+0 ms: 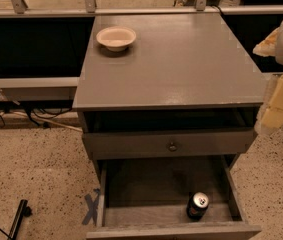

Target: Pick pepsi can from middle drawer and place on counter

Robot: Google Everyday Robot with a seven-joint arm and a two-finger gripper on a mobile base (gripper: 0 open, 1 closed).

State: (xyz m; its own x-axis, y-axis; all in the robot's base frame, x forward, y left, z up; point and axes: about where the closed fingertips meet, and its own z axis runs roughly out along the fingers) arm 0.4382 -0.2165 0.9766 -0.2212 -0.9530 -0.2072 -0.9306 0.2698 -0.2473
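The pepsi can [198, 205] stands upright in the front right corner of the open middle drawer [151, 184], silver top facing up. The drawer is pulled out toward the camera, and its grey floor is otherwise bare. The counter [181, 64] is the flat grey cabinet top above it. My gripper [279, 100] is at the right edge of the view, beside the counter's right side, well above and to the right of the can and holding nothing that I can see.
A cream bowl [116, 37] sits at the counter's back left. A closed grey drawer front with a round knob [171, 145] lies above the open drawer. Grey tape [91, 209] and a black object [18, 219] lie on the speckled floor at left. A metal rail [131, 10] runs behind.
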